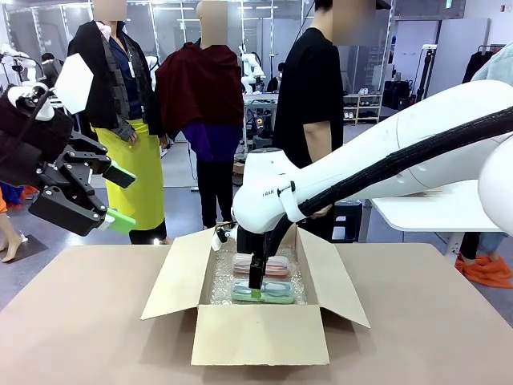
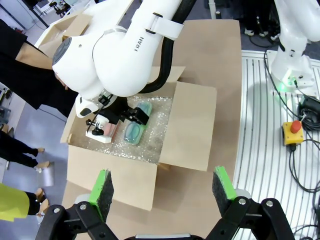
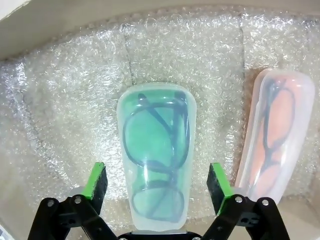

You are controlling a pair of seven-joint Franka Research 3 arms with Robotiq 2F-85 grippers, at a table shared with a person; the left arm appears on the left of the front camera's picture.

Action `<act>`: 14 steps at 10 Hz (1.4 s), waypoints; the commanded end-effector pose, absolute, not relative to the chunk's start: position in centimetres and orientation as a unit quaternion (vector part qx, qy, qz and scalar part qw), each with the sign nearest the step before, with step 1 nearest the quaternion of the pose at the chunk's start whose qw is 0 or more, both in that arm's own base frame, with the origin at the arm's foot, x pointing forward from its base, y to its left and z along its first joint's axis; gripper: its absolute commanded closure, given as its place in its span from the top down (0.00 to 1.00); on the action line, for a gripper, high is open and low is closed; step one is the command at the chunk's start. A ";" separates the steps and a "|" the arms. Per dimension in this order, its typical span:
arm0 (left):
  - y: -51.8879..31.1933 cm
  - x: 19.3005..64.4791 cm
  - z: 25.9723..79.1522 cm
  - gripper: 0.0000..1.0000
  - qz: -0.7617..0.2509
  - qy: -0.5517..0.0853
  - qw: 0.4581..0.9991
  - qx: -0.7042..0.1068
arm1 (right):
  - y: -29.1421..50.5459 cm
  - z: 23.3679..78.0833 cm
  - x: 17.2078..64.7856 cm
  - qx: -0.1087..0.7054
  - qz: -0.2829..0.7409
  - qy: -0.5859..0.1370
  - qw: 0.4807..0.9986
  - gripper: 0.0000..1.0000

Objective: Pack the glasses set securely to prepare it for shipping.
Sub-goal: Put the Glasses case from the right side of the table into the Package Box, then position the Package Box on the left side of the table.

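An open brown cardboard box [image 1: 260, 333] stands mid-table, lined with bubble wrap [image 3: 65, 100]. Inside lie the mint green case [image 3: 156, 155] and the pale pink case [image 3: 275, 135] side by side, spectacles showing through their clear tops. My right gripper [image 3: 157, 182] reaches down into the box [image 2: 190, 125] and is open, one finger on each side of the mint case [image 1: 264, 293], gaps showing on both sides. The pink case [image 1: 260, 263] lies just behind it. My left gripper [image 1: 122, 196] hangs open and empty high over the table's left side, looking down on the box.
A person in a black shirt [image 1: 309, 88] stands behind the box at the far side. The box flaps [image 1: 172, 277] spread outward on all sides. The right arm's bulky white link [image 1: 377, 168] stretches over the table's right half. A red stop button [image 2: 293, 131] lies beside the table.
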State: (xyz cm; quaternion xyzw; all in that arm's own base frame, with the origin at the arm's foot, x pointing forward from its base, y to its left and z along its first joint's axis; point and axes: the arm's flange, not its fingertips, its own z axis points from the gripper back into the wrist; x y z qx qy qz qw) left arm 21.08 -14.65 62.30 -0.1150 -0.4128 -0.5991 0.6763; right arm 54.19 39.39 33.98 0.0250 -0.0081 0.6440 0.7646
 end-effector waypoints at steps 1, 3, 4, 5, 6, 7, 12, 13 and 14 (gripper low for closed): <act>-14.5 20.9 62.3 1.00 -0.603 -0.408 0.675 -0.117 | 39.5 34.1 54.1 0.024 0.645 -0.012 0.764 1.00; -14.5 20.9 62.3 1.00 -0.603 -0.408 0.675 -0.117 | 39.5 34.1 54.1 0.024 0.645 -0.012 0.764 1.00; -14.5 20.9 62.3 1.00 -0.603 -0.408 0.675 -0.117 | 39.5 34.1 54.1 0.024 0.645 -0.012 0.764 1.00; -14.5 20.9 62.3 1.00 -0.603 -0.408 0.675 -0.117 | 39.5 34.1 54.1 0.024 0.645 -0.012 0.764 1.00; -14.5 20.9 62.3 1.00 -0.603 -0.408 0.675 -0.117 | 39.5 34.1 54.1 0.024 0.645 -0.012 0.764 1.00; -14.5 20.9 62.3 1.00 -0.603 -0.408 0.675 -0.117 | 39.5 34.1 54.1 0.024 0.645 -0.012 0.764 1.00; -14.5 20.9 62.3 1.00 -0.603 -0.408 0.675 -0.117 | 36.2 43.5 49.1 0.055 0.631 -0.005 0.774 1.00; -14.5 20.9 62.3 1.00 -0.603 -0.408 0.675 -0.117 | 33.9 45.2 47.9 0.071 0.604 -0.045 0.793 1.00; -14.5 20.9 62.3 1.00 -0.603 -0.408 0.675 -0.117 | 31.6 46.2 46.5 0.080 0.573 -0.076 0.812 1.00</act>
